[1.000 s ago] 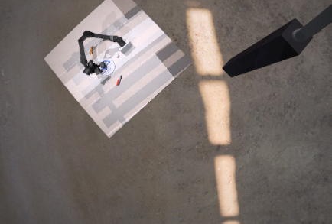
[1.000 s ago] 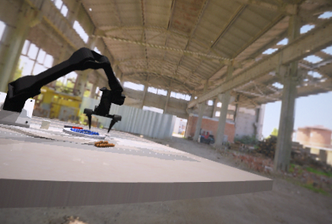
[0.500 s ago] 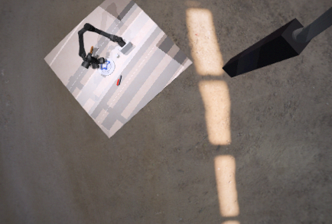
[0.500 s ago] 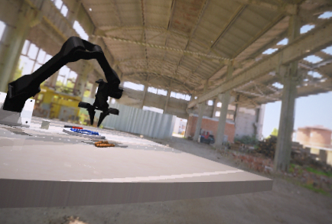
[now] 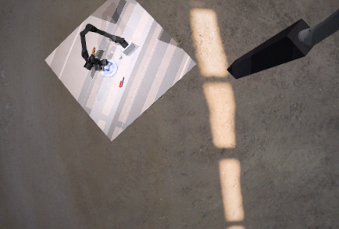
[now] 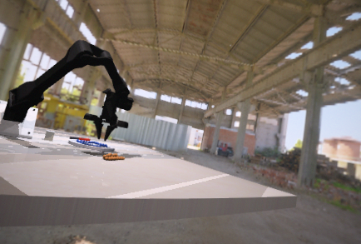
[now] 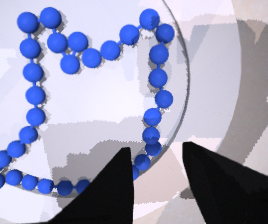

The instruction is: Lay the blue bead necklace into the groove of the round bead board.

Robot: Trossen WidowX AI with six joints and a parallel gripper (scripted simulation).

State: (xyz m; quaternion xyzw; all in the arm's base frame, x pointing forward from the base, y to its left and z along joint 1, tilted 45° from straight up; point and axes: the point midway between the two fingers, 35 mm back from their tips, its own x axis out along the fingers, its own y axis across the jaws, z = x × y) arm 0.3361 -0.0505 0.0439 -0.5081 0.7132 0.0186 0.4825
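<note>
Over on the bench [image 5: 152,85] [image 6: 166,184], one orange beaded thing [image 5: 94,51] [image 6: 113,156] lies near the round bead board [image 5: 114,73] [image 6: 109,149] [image 7: 220,95], apart from it. On another side of the board I see one slim red-and-black thing [image 5: 121,83]; what it is, I can't say. A small pale block [image 5: 120,57] [image 6: 49,135] sits between the board and the arm's base [image 5: 129,48] [image 6: 30,124]. None of these lies on the board.

I count one board and one blue bead necklace [image 5: 107,67] [image 6: 92,142] [image 7: 91,58]. The necklace lies on the board in a crumpled, uneven loop, with a sharp inward dip on one side and pointed corners; it isn't a clean ring around the groove.

The arm [image 5: 88,28] [image 6: 85,52] rises from its base, bends high at the elbow and drops its wrist steeply, so the jaws [image 5: 105,63] [image 6: 105,139] point down over the board's edge. They stand partly spread, with a modest gap between the tips and no bead pinched there; the nearest beads run just beside one tip and partly behind it.
</note>
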